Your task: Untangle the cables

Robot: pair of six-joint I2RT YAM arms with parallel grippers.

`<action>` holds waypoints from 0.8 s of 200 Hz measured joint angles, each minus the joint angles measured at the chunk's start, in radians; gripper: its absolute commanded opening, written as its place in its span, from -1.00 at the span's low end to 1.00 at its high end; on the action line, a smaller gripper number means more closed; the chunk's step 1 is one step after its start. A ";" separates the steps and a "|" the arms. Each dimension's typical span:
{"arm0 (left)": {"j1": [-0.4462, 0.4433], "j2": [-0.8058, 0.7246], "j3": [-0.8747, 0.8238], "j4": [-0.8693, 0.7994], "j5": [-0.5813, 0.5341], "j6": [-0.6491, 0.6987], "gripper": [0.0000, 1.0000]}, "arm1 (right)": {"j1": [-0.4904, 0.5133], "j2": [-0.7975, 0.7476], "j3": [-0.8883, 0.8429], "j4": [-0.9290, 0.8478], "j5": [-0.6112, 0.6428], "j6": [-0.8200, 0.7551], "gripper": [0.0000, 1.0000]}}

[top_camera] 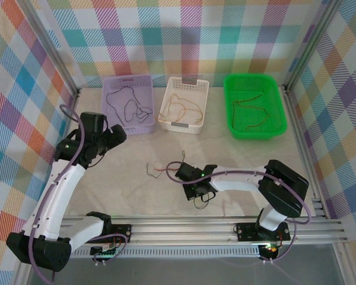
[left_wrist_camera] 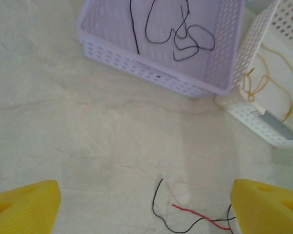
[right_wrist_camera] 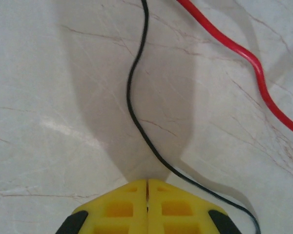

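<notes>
2 loose cables lie on the marble-look table (top_camera: 136, 190): a black cable (right_wrist_camera: 132, 97) and a red cable (right_wrist_camera: 244, 53), which seem to cross just at 9 o'clock of the right gripper (right_wrist_camera: 147, 187). Its fingers are pressed together with nothing seen between them, and the black cable slips past their 3 o'clock edge. A pull now would likely miss that strand, or drag the red one along at the crossing. The left gripper (top_camera: 120, 135) hangs released at 10 o'clock of the pair. At 12 o'clock stand the purple basket (top_camera: 129, 78), white basket (top_camera: 181, 127) and green basket (top_camera: 252, 76), each holding cable. Nothing blocks the way.
</notes>
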State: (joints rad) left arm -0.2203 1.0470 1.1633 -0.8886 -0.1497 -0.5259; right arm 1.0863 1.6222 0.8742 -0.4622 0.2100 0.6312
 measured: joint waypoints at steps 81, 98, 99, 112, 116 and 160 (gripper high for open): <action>-0.006 -0.013 -0.076 0.088 0.179 0.021 0.78 | -0.048 -0.239 0.505 -0.100 -0.072 -0.173 -1.00; -0.014 -0.045 -0.114 0.150 0.283 0.013 0.79 | -0.066 -0.236 0.620 -0.131 -0.100 -0.204 -1.00; -0.015 -0.047 -0.116 0.153 0.287 0.011 0.79 | -0.067 -0.236 0.628 -0.134 -0.102 -0.206 -1.00; -0.023 -0.089 -0.172 0.231 0.383 -0.018 0.80 | -0.080 -0.227 0.696 -0.163 -0.127 -0.224 -1.00; -0.027 -0.104 -0.193 0.259 0.412 -0.031 0.80 | -0.085 -0.222 0.717 -0.175 -0.134 -0.229 -1.00; -0.088 -0.270 -0.482 0.642 0.631 -0.227 0.89 | -0.119 -0.151 0.900 -0.254 -0.237 -0.253 -1.00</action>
State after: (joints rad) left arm -0.3080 0.7769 0.6815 -0.2462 0.4808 -0.7532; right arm 0.9668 1.4712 1.7737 -0.7162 -0.0269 0.3786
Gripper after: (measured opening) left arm 0.928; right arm 0.042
